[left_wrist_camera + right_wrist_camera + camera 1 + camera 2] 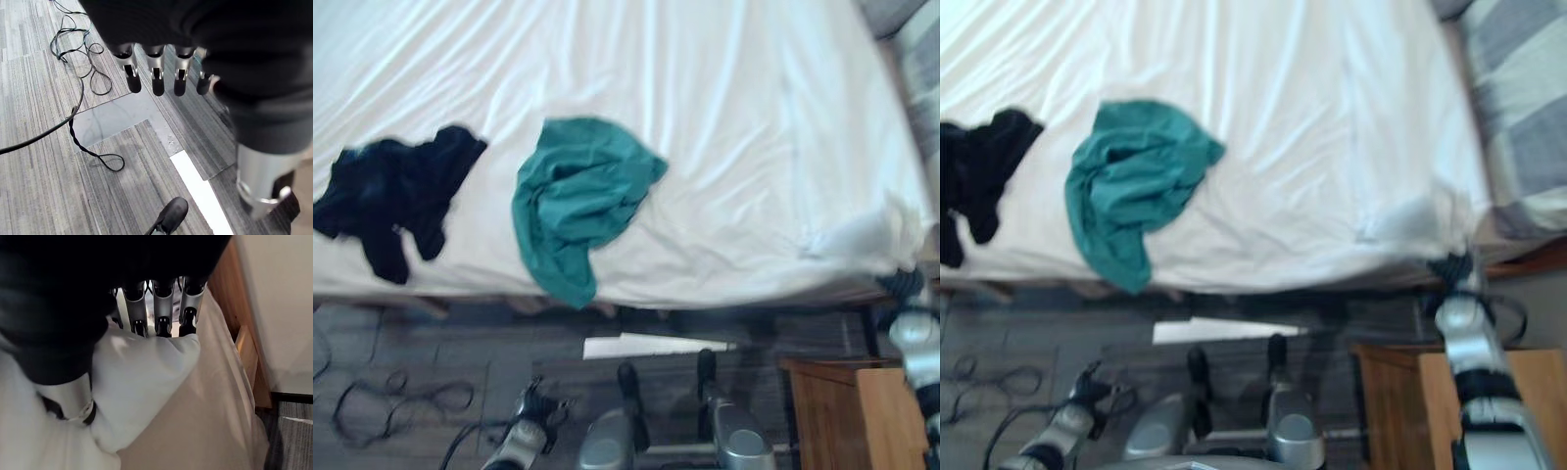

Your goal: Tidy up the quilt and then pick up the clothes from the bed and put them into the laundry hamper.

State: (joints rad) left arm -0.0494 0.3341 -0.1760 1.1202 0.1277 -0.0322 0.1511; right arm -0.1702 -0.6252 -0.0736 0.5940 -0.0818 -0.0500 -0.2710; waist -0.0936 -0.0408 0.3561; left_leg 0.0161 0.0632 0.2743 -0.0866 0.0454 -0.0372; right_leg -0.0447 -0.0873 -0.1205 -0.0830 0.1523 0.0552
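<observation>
Quilt (724,127) covers the bed, white and spread flat, its near right corner (146,377) bunched in the right robot hand (159,308), whose fingers curl round the fold. Green garment (578,201) and dark garment (396,196) lie well to the left of that robot hand, nearer the left robot hand (156,73), which hangs low over the floor (49,171), fingers relaxed, holding nothing.

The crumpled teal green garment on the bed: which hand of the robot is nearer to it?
Left. The left hand hangs low above the floor, below the crumpled teal green garment. The right hand grips the white quilt at the bed's near right corner.
</observation>
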